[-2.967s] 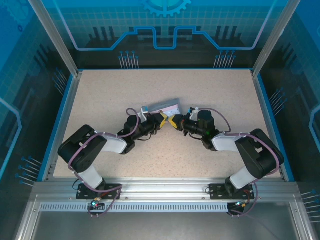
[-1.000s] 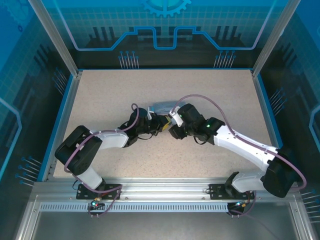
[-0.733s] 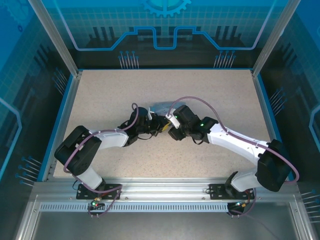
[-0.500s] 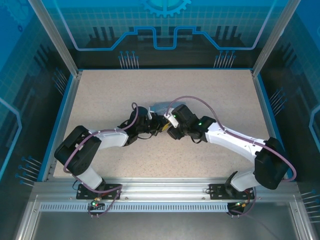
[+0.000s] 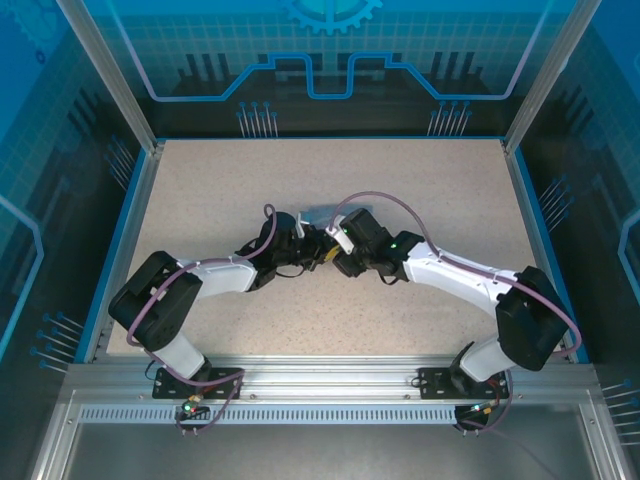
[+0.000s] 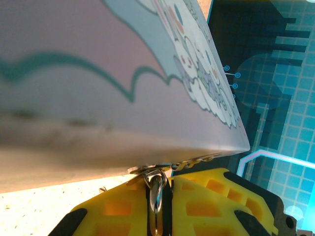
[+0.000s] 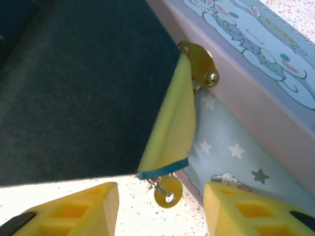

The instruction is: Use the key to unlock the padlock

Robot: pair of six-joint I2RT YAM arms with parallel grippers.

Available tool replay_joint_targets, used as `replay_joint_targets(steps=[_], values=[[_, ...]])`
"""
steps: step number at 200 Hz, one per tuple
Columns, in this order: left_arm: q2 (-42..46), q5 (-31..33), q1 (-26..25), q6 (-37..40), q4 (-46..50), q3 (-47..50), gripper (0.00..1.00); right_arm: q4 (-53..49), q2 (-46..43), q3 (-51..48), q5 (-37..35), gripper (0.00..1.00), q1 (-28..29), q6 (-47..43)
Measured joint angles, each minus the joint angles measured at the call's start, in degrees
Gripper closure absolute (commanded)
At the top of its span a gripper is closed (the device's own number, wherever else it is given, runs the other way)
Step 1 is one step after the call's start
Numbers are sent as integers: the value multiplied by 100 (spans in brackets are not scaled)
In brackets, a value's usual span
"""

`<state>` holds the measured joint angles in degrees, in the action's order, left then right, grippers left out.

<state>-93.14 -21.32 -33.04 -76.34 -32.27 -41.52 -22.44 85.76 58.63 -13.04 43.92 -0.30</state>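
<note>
No lettering, number or brand can be read anywhere I look. The pale tin box in front of me carries only cartoon figures and stars. The blue backdrop panels show circuit lines and a gear, without words.

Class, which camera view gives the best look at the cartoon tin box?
The right wrist view. There the tin shows its printed lid, its starred side and its brass latch, all in focus. In the left wrist view the tin is very close and largely blurred. The top view gives a small pale sliver of it.
</note>
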Motion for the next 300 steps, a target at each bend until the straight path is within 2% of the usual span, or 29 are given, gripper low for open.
replay_joint_targets(steps=[35,58,109,129,149,192,216,242,250,263,269,300], values=[[0,-20,11,2,4,-2,100,76,140,0,22,56,-72,0],[0,-20,22,2,31,-2,100,111,186,4,61,65,-105,-11],[0,-17,33,0,26,-13,100,144,201,31,459,92,-240,87],[0,-20,48,0,24,-13,100,146,201,31,874,98,-398,175],[0,-24,52,0,-2,-13,100,151,201,31,1434,99,-629,334],[-2,-22,57,0,-238,-22,100,409,201,-72,3185,100,-1340,1008],[-2,-46,57,-2,-332,-24,100,632,201,-199,3919,94,-1600,1362],[0,-66,57,-4,-428,-24,100,804,201,-284,4369,87,-1777,1652],[-2,-66,57,-4,-446,-26,100,879,201,-323,4487,81,-1818,1731],[-2,-66,55,0,-439,-26,100,1001,201,-389,4695,57,-1888,1851],[-4,-66,52,13,-426,-24,100,1054,186,-400,4795,51,-1921,1904],[-26,-63,52,46,-433,-24,100,1362,-216,-584,4992,44,-2050,2116]])
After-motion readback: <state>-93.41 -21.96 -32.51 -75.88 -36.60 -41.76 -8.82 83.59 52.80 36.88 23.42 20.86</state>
